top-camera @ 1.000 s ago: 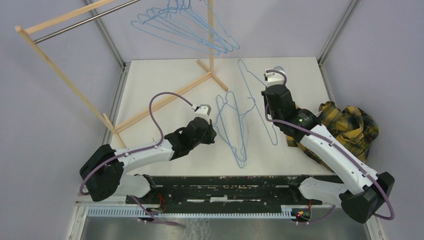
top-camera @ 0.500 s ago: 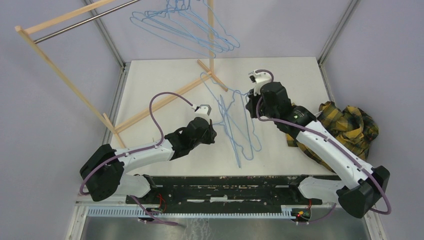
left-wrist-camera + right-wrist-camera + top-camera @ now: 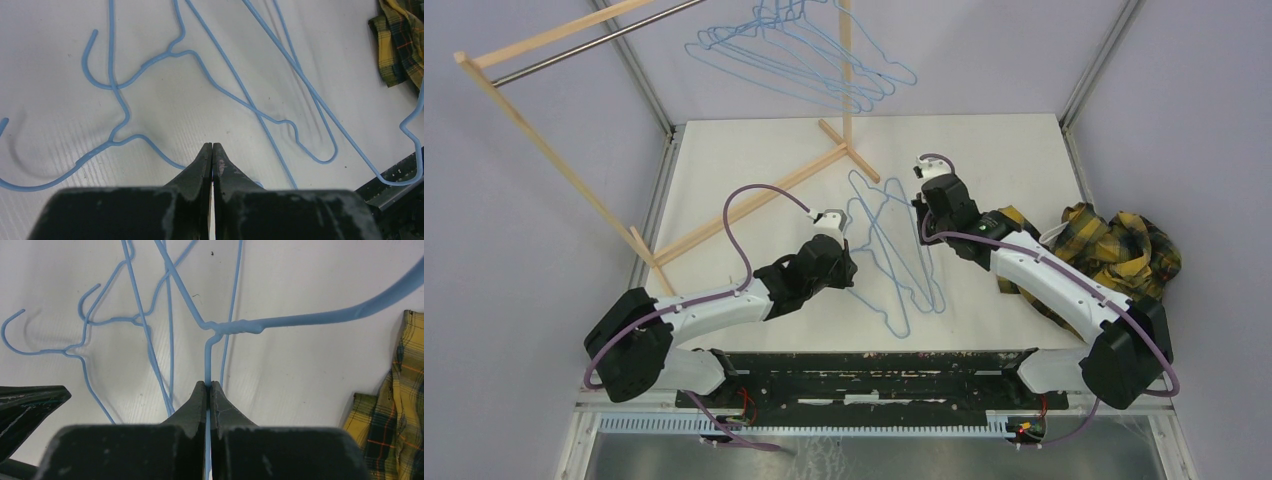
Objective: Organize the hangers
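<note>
Two light-blue wire hangers (image 3: 886,262) lie overlapping on the white table between the arms, their hooks to the left in the left wrist view (image 3: 115,85). My right gripper (image 3: 923,212) is shut on the wire of a third hanger (image 3: 235,327) just below its twisted neck and holds it over the other two. My left gripper (image 3: 854,275) is shut and empty, with its tips (image 3: 212,146) a hand's width above the table beside a hanger wire. Several more hangers (image 3: 824,60) hang on the rack at the back.
The wooden rack with a metal rod (image 3: 594,45) stands at the back left, and its foot (image 3: 754,195) runs across the table. A yellow plaid shirt (image 3: 1124,250) lies crumpled at the right edge, also in the right wrist view (image 3: 395,425).
My right gripper has moved left and nearer with its hanger, which swung from the right side of the table over the two lying ones. The left arm has stayed still.
</note>
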Robot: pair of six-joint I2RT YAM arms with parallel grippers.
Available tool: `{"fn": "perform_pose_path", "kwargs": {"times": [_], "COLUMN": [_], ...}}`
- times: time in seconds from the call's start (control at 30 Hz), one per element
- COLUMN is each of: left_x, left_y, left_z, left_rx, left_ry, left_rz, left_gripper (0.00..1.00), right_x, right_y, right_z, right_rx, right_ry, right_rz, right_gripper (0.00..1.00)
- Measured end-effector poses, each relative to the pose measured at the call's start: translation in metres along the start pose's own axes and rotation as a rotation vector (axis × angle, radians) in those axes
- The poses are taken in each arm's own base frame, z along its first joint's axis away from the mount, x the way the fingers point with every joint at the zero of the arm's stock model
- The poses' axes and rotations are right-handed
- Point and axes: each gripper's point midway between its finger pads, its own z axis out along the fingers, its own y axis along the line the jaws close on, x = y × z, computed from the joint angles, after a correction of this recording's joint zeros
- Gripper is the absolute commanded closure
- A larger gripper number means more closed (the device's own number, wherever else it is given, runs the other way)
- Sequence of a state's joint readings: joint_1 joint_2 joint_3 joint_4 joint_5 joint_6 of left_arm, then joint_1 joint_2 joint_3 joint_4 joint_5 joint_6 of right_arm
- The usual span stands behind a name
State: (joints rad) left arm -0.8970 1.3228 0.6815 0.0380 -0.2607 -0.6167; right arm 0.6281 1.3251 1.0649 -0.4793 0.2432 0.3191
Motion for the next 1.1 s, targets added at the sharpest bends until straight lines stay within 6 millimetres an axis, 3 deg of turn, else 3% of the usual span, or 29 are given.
{"fn": "perform_pose_path", "kwargs": {"times": [0.17, 0.4, 0.57, 0.73, 0.9, 1.1], "left_x": [-0.006, -0.032, -0.025, -0.009, -0.006, -0.009], "left_y": [-0.009, -0.061, -0.097, -0.108, -0.109, -0.112], "left_z": [-0.005, -0.02, -0.021, -0.015, -0.013, -0.007], "left_rx": [0.045, 0.276, 0.385, 0.409, 0.404, 0.392], "left_ry": [-0.015, -0.096, -0.087, -0.051, -0.049, -0.053], "left_rz": [-0.011, -0.071, -0.068, -0.072, -0.069, -0.088], "left_gripper": [0.73, 0.67, 0.67, 0.67, 0.66, 0.45], "right_x": [0.0, -0.001, -0.004, -0.025, -0.038, -0.037], "right_y": [0.0, 0.013, 0.03, 0.045, 0.056, 0.065], "right_z": [0.0, 0.0, 0.004, 0.003, -0.002, -0.004], "right_rx": [0.004, -0.041, -0.091, -0.131, -0.17, -0.197], "right_ry": [-0.002, -0.003, -0.001, -0.036, -0.065, -0.059], "right_rz": [0.014, 0.058, 0.09, 0.108, 0.122, 0.123], "right_gripper": [0.99, 0.99, 0.99, 0.99, 0.99, 0.99]}}
